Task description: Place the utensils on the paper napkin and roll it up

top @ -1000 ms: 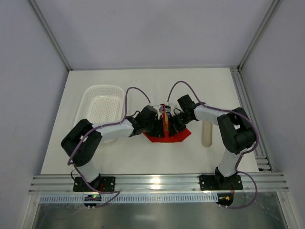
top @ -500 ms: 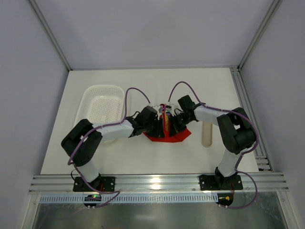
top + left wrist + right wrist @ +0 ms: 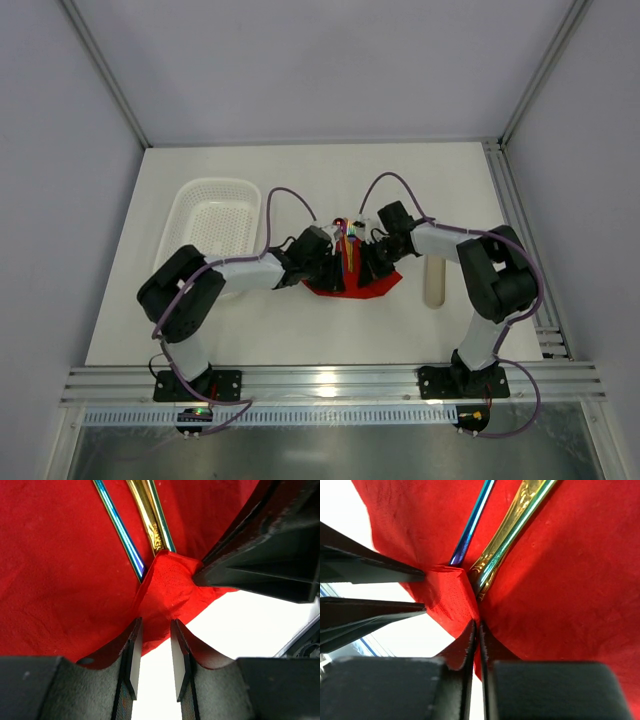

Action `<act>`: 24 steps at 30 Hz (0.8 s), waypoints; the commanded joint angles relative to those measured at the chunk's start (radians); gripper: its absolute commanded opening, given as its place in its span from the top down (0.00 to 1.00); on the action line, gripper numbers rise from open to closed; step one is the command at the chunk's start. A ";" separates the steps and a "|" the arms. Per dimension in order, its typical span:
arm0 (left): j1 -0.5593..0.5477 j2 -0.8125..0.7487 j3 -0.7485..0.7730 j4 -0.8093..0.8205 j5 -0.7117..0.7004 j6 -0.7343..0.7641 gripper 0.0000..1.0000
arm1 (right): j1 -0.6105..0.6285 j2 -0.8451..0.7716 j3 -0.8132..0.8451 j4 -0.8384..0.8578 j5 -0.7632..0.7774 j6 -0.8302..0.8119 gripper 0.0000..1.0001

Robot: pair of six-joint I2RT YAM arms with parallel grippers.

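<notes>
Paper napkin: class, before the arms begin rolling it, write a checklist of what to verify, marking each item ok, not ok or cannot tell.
1. Utensils lie side by side on the paper napkin: ok.
2. Napkin corner is folded over the utensils' near ends: ok.
3. Right fingers clamp that folded corner: ok.
4. Left fingers clamp the napkin: not ok, they stand apart.
5. Utensils' far ends sit inside the napkin's edges: cannot tell, the arms hide them.

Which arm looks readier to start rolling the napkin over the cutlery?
Right, I'd judge: the right tool is shut on the napkin's raised corner beside the utensils, while the left tool is open, table showing between its fingers.
</notes>
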 commanded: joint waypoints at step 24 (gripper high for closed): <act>-0.006 -0.037 -0.073 0.050 -0.023 -0.037 0.67 | 0.042 -0.323 -0.181 0.106 0.172 0.445 0.96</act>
